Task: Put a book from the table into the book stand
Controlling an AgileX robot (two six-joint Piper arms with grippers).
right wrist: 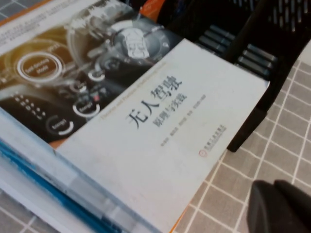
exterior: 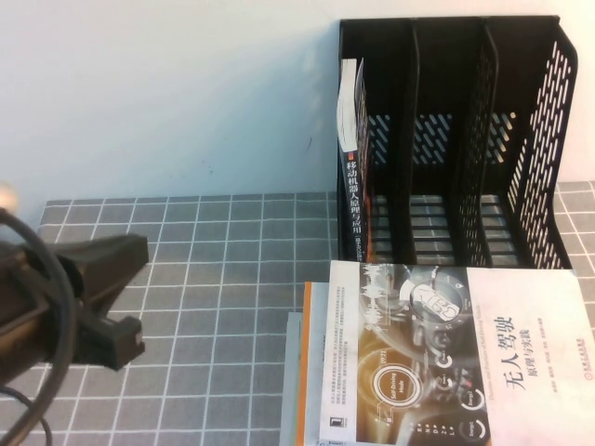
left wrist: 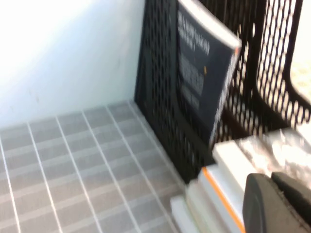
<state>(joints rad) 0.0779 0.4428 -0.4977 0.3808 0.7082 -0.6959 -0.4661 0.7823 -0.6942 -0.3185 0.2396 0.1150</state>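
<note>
Standing upright in book stand (exterior: 446,139) leftmost compartment, dark navy book (exterior: 354,177) — task looks done. Left gripper (exterior: 112,297) closed, empty, over table (exterior: 223,279) well left; right gripper (right wrist: 279,206) near white-and-grey book (exterior: 446,353) — state unclear.

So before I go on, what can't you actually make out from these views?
- Left gripper, low left in the high view and away from the book stand: shut.
- Right gripper: a dark blurred shape at the right wrist view's edge; absent from the high view.
- The book in the leftmost compartment: cover text blurred.
- Stack under the white-and-grey book: cut off, count unclear.
</note>
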